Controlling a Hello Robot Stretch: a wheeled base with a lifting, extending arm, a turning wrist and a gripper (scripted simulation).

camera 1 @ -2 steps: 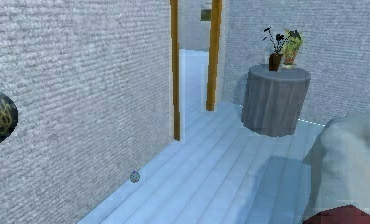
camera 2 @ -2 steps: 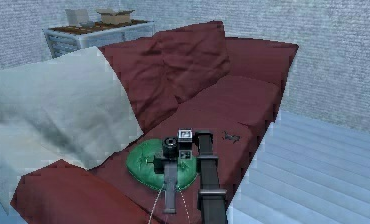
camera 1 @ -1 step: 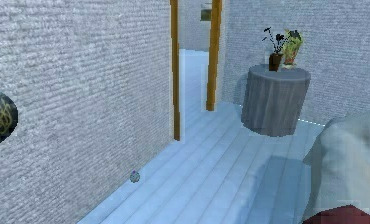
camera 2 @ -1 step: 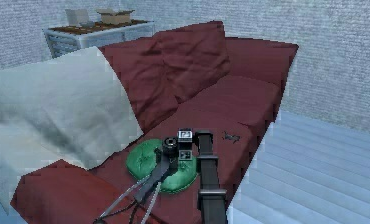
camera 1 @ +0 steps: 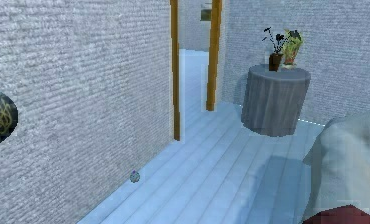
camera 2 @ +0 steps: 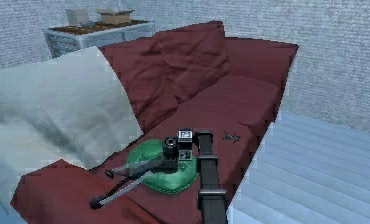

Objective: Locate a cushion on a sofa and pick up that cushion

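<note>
A dark red sofa (camera 2: 228, 100) runs across the arm side view. A large pale grey cushion (camera 2: 63, 110) leans against its back at the left, and two dark red cushions (camera 2: 183, 62) lean beside it. A flat round green thing (camera 2: 153, 172) lies on the seat near the front edge. The arm (camera 2: 213, 190) rises from the bottom edge. The gripper (camera 2: 101, 198) stretches left over the green thing and the seat; I cannot tell whether it holds anything. The pale cushion (camera 1: 348, 160) and a corner of the red sofa (camera 1: 343, 215) also sit at the forward view's right edge.
Ahead, a wood-framed doorway (camera 1: 193, 60) opens in the grey wall. Right of it stands a round table under a grey cloth (camera 1: 275, 98), with potted plants (camera 1: 283, 48) on it. A small grey ball (camera 1: 134, 177) lies on the pale floor. Behind the sofa is a white cabinet (camera 2: 93, 32) with boxes on top.
</note>
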